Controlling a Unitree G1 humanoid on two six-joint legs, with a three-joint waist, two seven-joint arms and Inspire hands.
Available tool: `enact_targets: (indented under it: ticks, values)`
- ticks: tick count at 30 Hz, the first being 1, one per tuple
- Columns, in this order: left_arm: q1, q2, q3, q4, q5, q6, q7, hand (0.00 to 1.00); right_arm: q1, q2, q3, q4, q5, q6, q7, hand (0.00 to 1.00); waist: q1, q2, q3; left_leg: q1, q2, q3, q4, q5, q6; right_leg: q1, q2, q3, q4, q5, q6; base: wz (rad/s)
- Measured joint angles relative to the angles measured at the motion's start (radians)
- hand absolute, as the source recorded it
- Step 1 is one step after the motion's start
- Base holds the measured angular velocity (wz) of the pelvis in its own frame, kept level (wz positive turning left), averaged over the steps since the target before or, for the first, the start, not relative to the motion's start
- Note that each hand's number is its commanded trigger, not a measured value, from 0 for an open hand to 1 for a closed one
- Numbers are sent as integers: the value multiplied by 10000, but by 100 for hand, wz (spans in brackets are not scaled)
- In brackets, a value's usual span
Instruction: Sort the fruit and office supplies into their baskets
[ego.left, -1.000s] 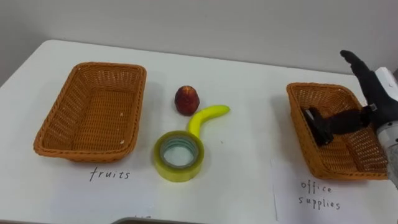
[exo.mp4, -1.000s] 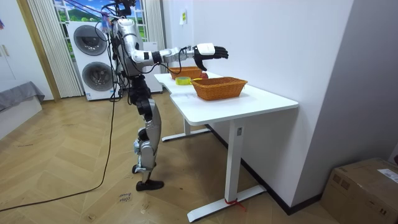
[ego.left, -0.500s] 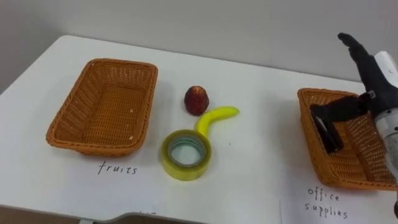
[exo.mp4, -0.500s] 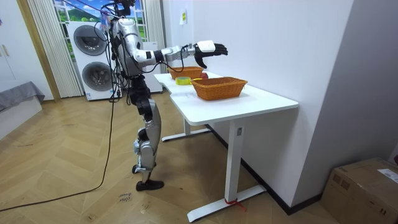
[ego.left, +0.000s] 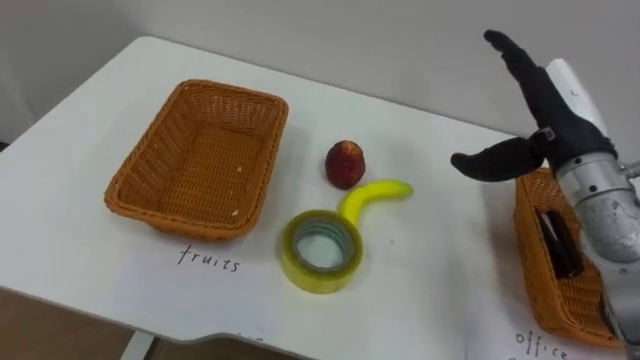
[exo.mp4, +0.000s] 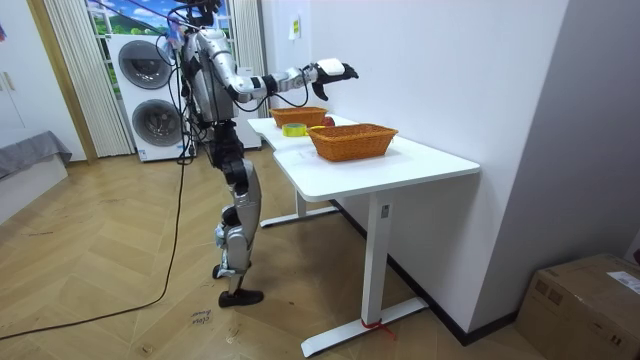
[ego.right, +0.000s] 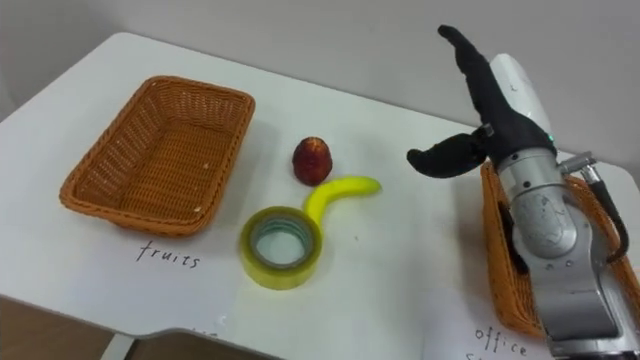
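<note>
Three unsorted things, a red fruit (ego.left: 345, 164), a banana (ego.left: 372, 196) and a tape roll (ego.left: 320, 251), are lying mid-table while the right hand (ego.left: 548, 120) is hovering empty, fingers spread, by the right-edge basket (ego.left: 527, 240), seemingly readying a pick.

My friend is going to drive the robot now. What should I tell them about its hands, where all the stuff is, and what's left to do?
Right hand: open, holding nothing, raised above the table between the banana and the office supplies basket.
Fruit basket: no fruit in it yet.
On the table between the baskets: a red fruit, the banana, and a yellow tape roll right beside the banana's lower end.
Done: one black thing lies in the office supplies basket.
Left: red fruit and banana into the fruit basket, tape roll into the office supplies basket.
</note>
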Motion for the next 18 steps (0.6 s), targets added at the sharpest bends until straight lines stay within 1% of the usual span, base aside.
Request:
enact_targets:
  ticks: [2,5,10,13,14,18]
  values:
    - [-5,1,-10,25,1,6,15,0,-19,1,313,11,-1,0,25,0,10,35,28,9,-14,-126,25,0,0,81,-20,-207,1,0,1,15]
    - [-17,-6,-16,85,1,7,15,0,-19,2,610,70,20,0,104,0,83,52,47,-41,-28,-166,75,-1,0,89,-29,-245,2,0,2,6]
    - [-23,-20,-80,119,11,21,31,0,-18,1,672,278,82,3,424,0,239,51,49,-230,-58,-277,207,-19,11,43,-45,-253,8,-6,10,6]
    - [-24,-54,-79,115,11,48,33,0,-18,2,673,277,85,3,583,0,309,12,22,-360,-74,-342,320,-17,11,-11,-46,-255,17,-6,9,5]
    - [-22,-65,-87,114,11,88,36,0,-18,2,692,283,92,3,636,0,412,0,13,-361,-80,-344,333,-17,13,-15,-50,-248,24,-6,9,3]
    - [-27,-62,-102,103,13,142,98,0,-18,2,784,299,133,5,792,0,544,-42,-16,-343,-83,-348,358,-17,14,3,-55,-247,40,-5,7,0]
